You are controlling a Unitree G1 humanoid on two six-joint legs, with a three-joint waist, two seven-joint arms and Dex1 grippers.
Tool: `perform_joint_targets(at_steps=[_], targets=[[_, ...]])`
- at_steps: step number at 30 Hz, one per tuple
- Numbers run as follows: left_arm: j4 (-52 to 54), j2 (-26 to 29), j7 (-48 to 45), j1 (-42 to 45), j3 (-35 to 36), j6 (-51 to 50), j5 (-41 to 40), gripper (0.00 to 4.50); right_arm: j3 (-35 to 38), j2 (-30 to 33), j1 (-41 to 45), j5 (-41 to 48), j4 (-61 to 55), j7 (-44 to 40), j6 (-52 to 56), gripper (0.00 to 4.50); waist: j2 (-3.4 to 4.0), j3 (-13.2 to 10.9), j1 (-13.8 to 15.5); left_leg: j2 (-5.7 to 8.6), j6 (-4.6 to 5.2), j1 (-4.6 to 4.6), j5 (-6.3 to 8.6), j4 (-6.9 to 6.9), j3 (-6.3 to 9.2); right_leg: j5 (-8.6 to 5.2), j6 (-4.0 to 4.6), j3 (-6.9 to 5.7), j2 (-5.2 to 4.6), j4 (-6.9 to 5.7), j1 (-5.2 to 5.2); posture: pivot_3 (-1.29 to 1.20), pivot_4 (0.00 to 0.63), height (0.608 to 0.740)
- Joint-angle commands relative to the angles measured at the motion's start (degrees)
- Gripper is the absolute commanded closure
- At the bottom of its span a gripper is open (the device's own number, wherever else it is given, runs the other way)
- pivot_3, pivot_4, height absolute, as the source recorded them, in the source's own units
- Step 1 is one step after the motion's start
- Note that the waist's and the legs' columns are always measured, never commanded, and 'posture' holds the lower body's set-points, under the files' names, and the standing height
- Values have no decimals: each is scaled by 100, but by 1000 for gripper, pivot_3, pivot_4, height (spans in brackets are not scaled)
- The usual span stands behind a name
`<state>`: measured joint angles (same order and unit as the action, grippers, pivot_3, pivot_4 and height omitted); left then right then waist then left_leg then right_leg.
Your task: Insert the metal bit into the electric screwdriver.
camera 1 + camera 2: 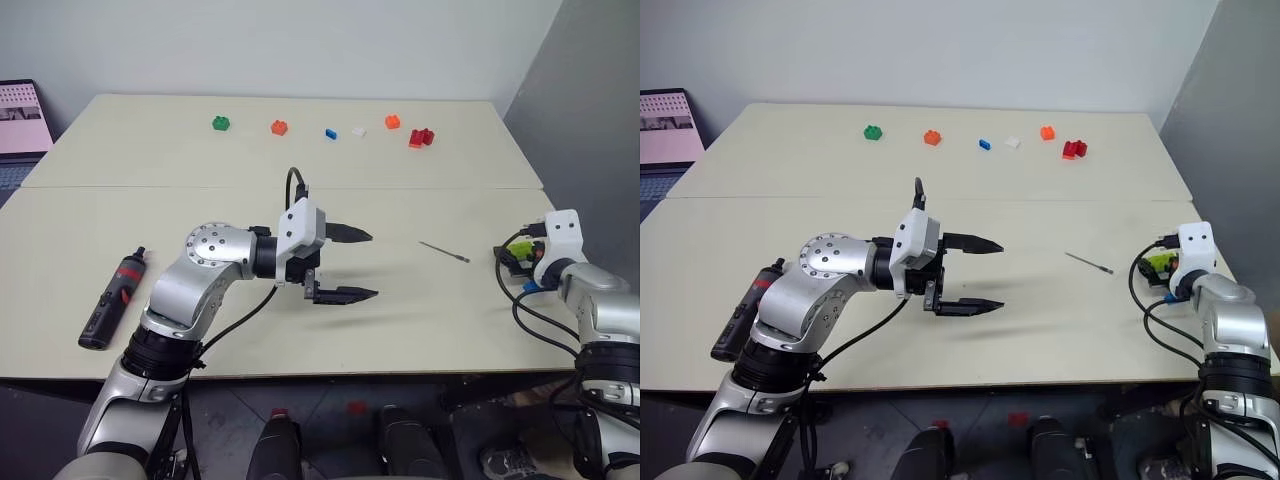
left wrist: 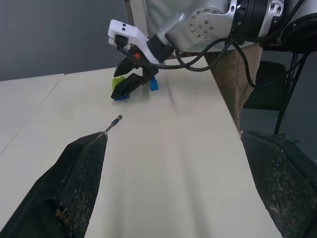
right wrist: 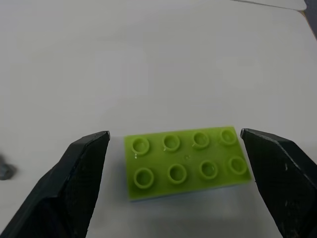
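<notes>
Right wrist view: right pincer [image 3: 173,148] spread wide around green brick [image 3: 187,161]; left eye view: left pincer [image 1: 345,265] open too, facing the metal bit [image 1: 444,251].

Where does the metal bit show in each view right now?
Left eye: the bit lies on the table, right of centre, between the left gripper and the green brick.
Right eye: same spot.
Left wrist: past the gripper's finger.
Right wrist: I can't make it out.
Shared landmark: the green brick.
</notes>
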<state>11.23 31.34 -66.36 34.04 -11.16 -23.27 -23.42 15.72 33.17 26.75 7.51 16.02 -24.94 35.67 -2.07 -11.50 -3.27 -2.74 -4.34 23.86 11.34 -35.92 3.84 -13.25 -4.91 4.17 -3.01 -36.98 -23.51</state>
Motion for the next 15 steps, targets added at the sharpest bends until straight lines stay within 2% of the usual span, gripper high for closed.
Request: perform_joint_targets(at_steps=[1,15], targets=[[187,58,60,-43,68,50,5,0,153,146,14,165,-355,-59,-132,37,0,0,0,0,0,0,0,0,0,0,0,0,0,0,0,0,150,740],[235,484,213,-134,363,-86,-35,0,294,593,-593,647,-1708,-485,191,37,2,-1,2,0,0,1,0,0,2,-1,0,0,0,2,1,0,150,740]])
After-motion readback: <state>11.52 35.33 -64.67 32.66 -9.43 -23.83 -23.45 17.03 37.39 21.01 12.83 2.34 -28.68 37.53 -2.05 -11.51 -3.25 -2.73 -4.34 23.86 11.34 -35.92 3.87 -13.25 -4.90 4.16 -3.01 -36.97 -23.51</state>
